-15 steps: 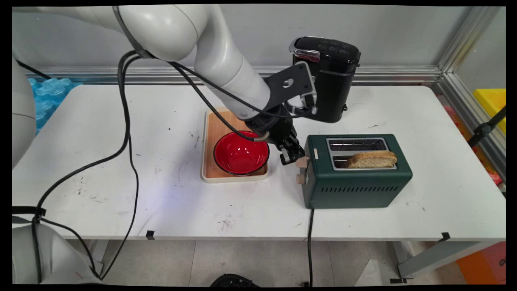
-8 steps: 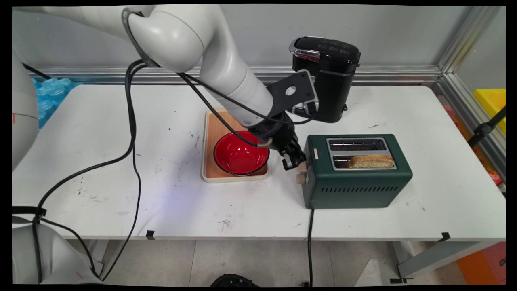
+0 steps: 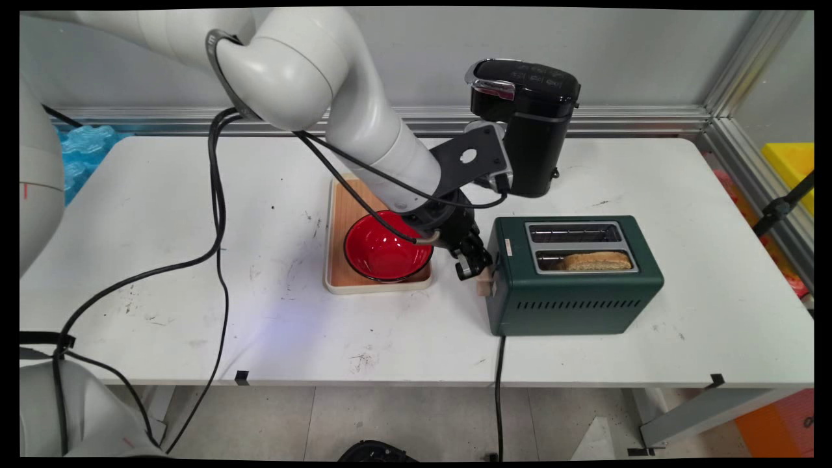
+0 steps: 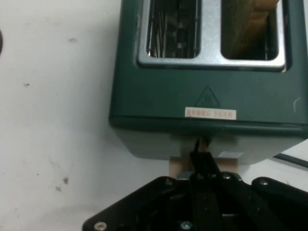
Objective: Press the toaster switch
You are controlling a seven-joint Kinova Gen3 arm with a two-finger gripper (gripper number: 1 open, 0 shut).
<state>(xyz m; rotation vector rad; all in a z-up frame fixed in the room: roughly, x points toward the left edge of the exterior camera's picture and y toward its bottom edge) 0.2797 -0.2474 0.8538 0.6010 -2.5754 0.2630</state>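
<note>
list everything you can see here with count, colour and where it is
toaster: 1, dark green, right of centre on the table, black cord hanging off the near edge
bread slice: 1, tan, sunk in the toaster's near slot
toaster lever: 1, beige, on the toaster's left end, under the gripper
bowl: 1, red, on the tray
tray: 1, wood with pale rim, centre of the table
coffee machine: 1, black, at the back by the wall
table: 1, white
gripper: 1, black, shut, pressing on the toaster lever
</note>
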